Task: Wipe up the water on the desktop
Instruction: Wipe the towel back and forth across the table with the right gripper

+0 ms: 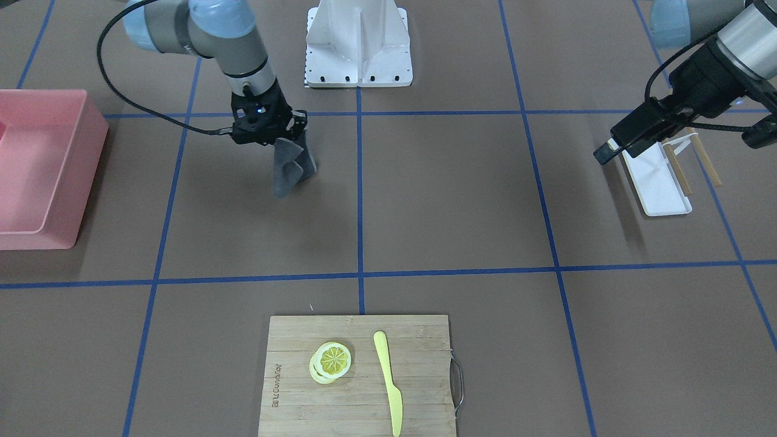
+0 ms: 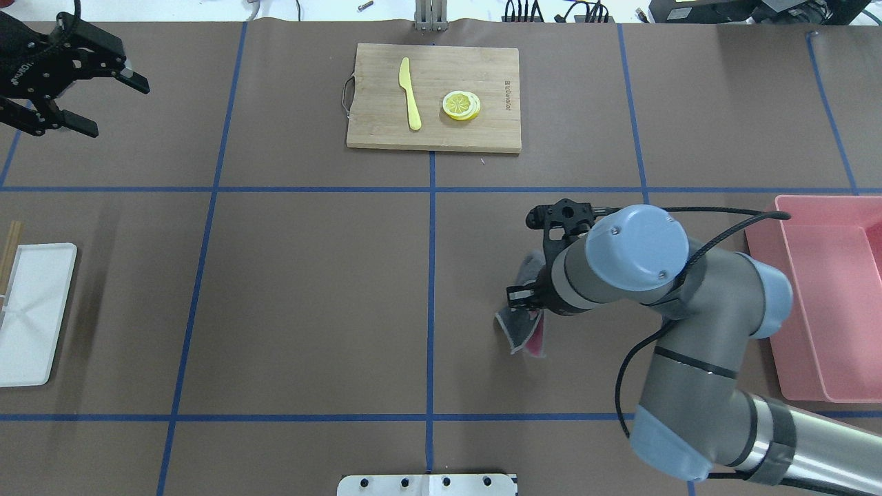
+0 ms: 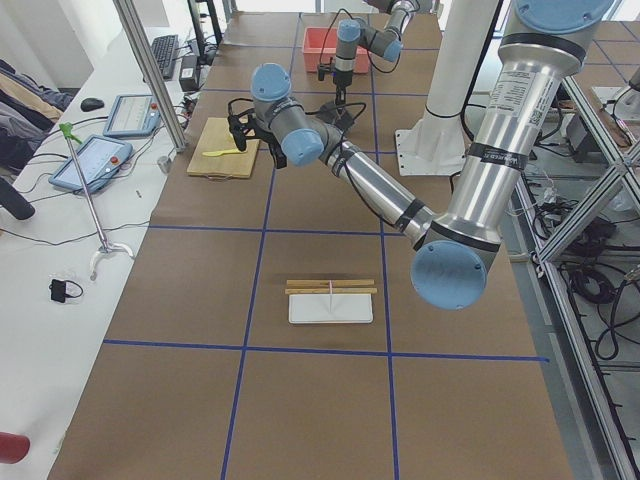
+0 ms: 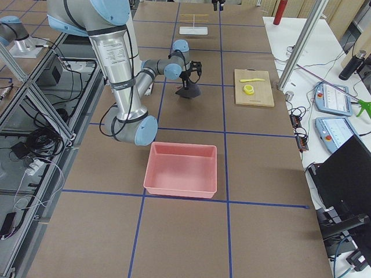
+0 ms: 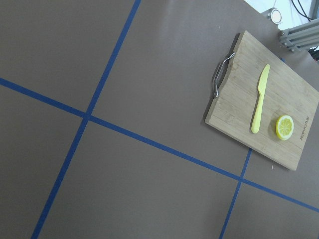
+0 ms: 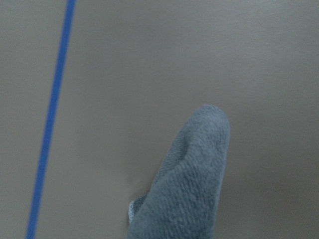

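brown taped bench [image 1: 461, 200] under both arms, grey cloth [image 1: 291, 167] hanging over its right half near the centre line, pinched in the right end effector [image 1: 290, 135], left end effector [image 2: 103, 103] spread wide above the far left, board [image 2: 434, 131] beyond

Brightness: bright, even indoor light in every view; the matte desktop [image 1: 455, 200] reads as flat, uniform brown.
Shadows: soft and faint, lying beside the hanging grey cloth [image 1: 291, 167], the pink bin [image 1: 36, 240] and the white tray [image 1: 658, 182].
Focus: the right wrist view is blurry, with the cloth a fuzzy mass close to the lens; the other views are sharp.
Overexposure: the overhead view's top edge washes out to white.
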